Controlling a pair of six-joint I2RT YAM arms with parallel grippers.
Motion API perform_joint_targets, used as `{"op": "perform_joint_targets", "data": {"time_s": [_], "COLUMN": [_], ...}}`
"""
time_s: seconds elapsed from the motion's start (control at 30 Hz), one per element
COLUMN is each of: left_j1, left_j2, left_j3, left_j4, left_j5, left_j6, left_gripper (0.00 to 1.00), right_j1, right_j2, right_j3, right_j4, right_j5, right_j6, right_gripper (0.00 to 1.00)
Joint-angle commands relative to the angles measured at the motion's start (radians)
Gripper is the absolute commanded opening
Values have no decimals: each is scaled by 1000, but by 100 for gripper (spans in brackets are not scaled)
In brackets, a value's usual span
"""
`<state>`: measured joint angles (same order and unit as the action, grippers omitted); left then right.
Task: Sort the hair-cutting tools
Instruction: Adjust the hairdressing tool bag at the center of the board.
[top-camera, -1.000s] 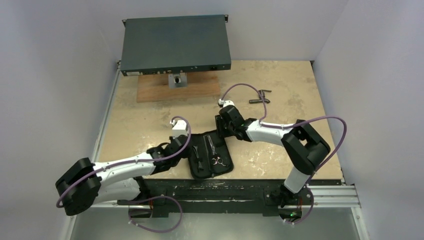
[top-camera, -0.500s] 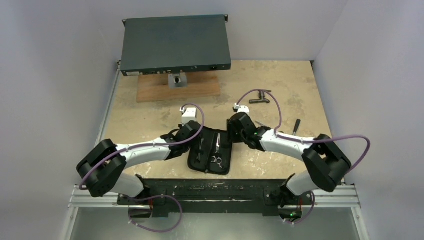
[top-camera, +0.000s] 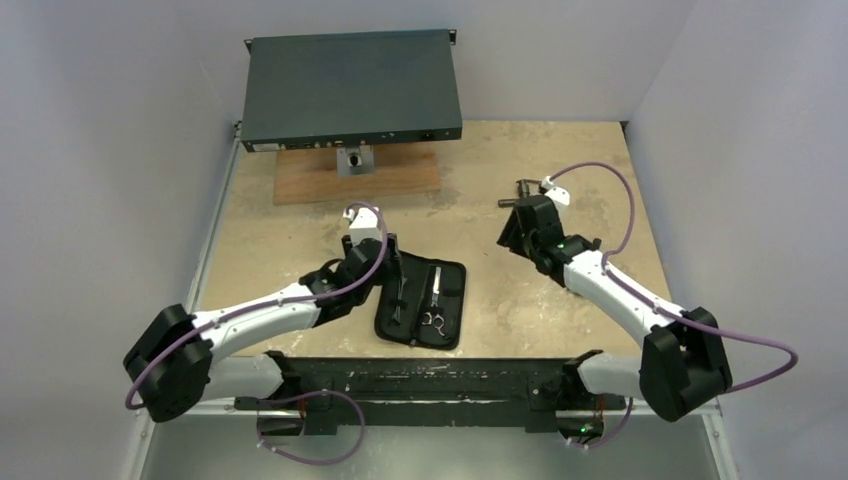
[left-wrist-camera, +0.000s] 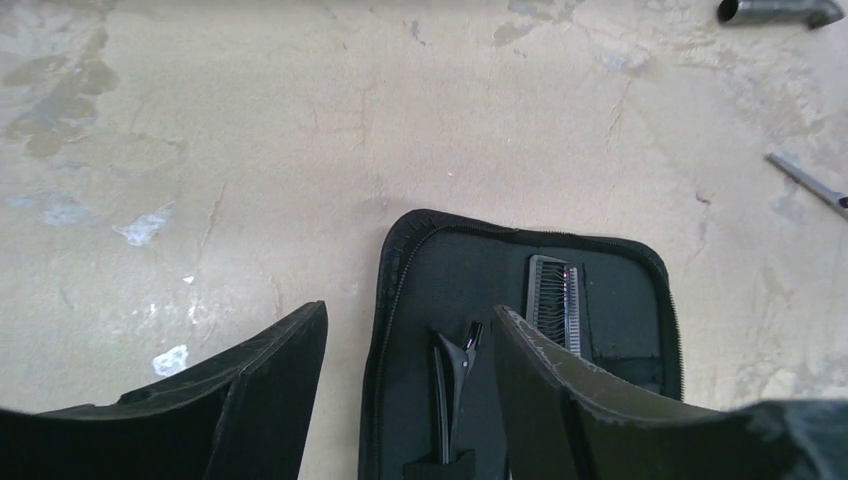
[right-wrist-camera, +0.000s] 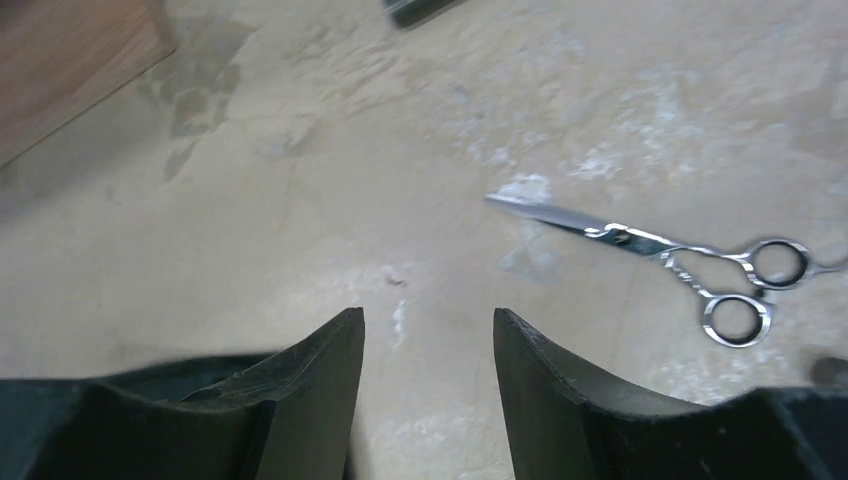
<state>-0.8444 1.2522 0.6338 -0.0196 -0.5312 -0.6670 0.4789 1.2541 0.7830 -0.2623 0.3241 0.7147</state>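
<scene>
2 silver scissors show: the cased scissors (top-camera: 434, 305) lie in the open black zip case (top-camera: 455, 300), and the loose scissors (right-wrist-camera: 680, 262) lie on the bare table (top-camera: 300, 230), ahead and to the right of the right gripper (right-wrist-camera: 427, 315). 1 black comb (left-wrist-camera: 553, 308) and 1 black clip (left-wrist-camera: 447, 372) sit side by side inside the case. 1 T-shaped fitting (left-wrist-camera: 780, 10) lies farther back. Since 1 second ago the right arm has swung from the case's far edge out toward that fitting. The left gripper (left-wrist-camera: 410, 310) has advanced to the case's far left corner and spread its fingers. Both grippers are parted and empty.
</scene>
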Motion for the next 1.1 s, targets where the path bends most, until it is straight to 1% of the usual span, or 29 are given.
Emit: {"op": "perform_joint_targets", "data": {"time_s": [0.0, 0.1, 0.13, 0.17, 0.23, 0.3, 0.37, 0.43, 0.5, 0.6, 0.73, 0.8, 0.97, 1.07], "left_j1": [4, 5, 4, 2, -5, -17, -42, -68, -84, -87, -90, -90, -90, -90], "left_j2": [-135, -235, -272, -307, -373, -429, -467, -488, -498, -506, -525, -521, -458, -399], "left_j3": [-38, -71, -89, -112, -157, -208, -258, -300, -338, -378, -416, -417, -405, -402], "left_j4": [-70, -136, -154, -168, -212, -234, -233, -226, -196, -170, -165, -154, -96, -32], "left_j5": [-49, -40, -27, -10, 17, 42, 56, 66, 86, 135, 153, 176, 213, 227], "left_j6": [-55, -92, -104, -116, -154, -194, -228, -247, -263, -277, -280, -259, -221, -202], "left_gripper": [61, 61, 61, 61, 61, 61, 61, 61, 61, 61, 61, 61, 59, 58], "right_j1": [-88, -153, -158, -157, -119, -44, 28, 58, 93, 139, 145, 146, 146, 147], "right_j2": [18, 71, 75, 67, 48, 47, 78, 128, 180, 254, 307, 341, 354, 336], "right_j3": [74, 108, 116, 111, 80, 57, 44, 26, 12, 7, 16, 39, 26, -11], "right_j4": [-60, -68, -62, -14, 58, 119, 160, 210, 255, 324, 368, 349, 354, 365], "right_j5": [62, 47, 20, -15, -100, -124, -156, -244, -286, -304, -272, -241, -213, -213], "right_j6": [14, -12, -32, -83, -133, -176, -196, -207, -220, -234, -238, -247, -240, -214], "right_gripper": [51, 51, 50, 49, 49, 51, 52, 52, 52, 53, 53, 52, 51, 47]}}
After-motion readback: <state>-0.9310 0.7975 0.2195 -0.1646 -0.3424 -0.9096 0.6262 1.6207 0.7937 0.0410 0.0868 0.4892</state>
